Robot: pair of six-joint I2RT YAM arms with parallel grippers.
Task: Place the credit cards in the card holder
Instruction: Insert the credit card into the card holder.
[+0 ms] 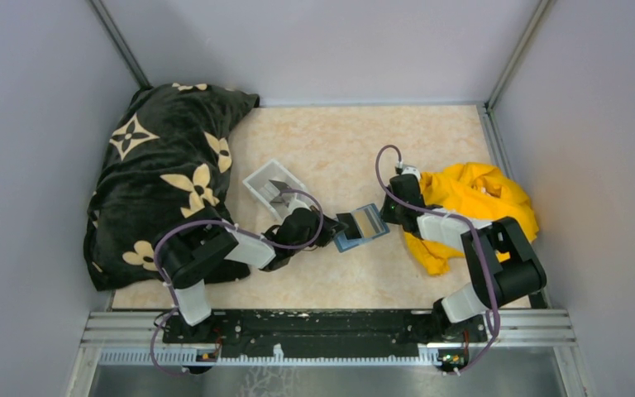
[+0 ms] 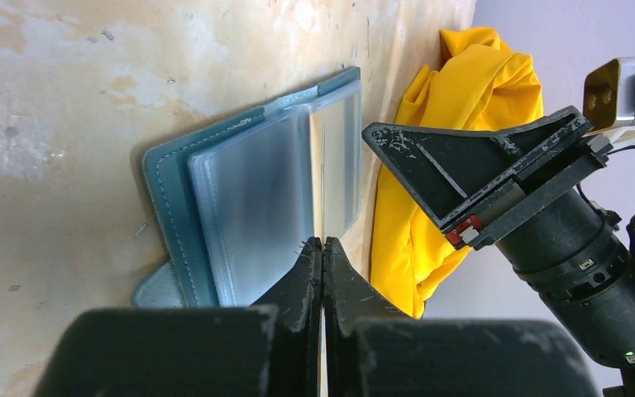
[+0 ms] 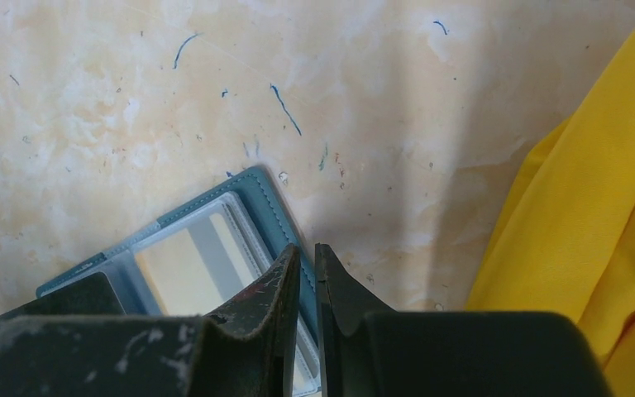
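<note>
Lying open on the pale surface (image 1: 339, 141) between the two arms, the teal wallet (image 1: 362, 225) has its near edge hidden under the left fingers (image 2: 322, 252), which are pressed tight together at the rim of its clear sleeves. One yellow-tan card (image 3: 186, 269) shows through a sleeve, partly cut off. The right fingers (image 3: 304, 269) stand a sliver apart at the wallet's teal cover and seem to nip it, though the contact itself is hidden.

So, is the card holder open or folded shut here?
Open: the card holder lies spread, its clear sleeves exposed, a yellow-tan card showing in one.
</note>
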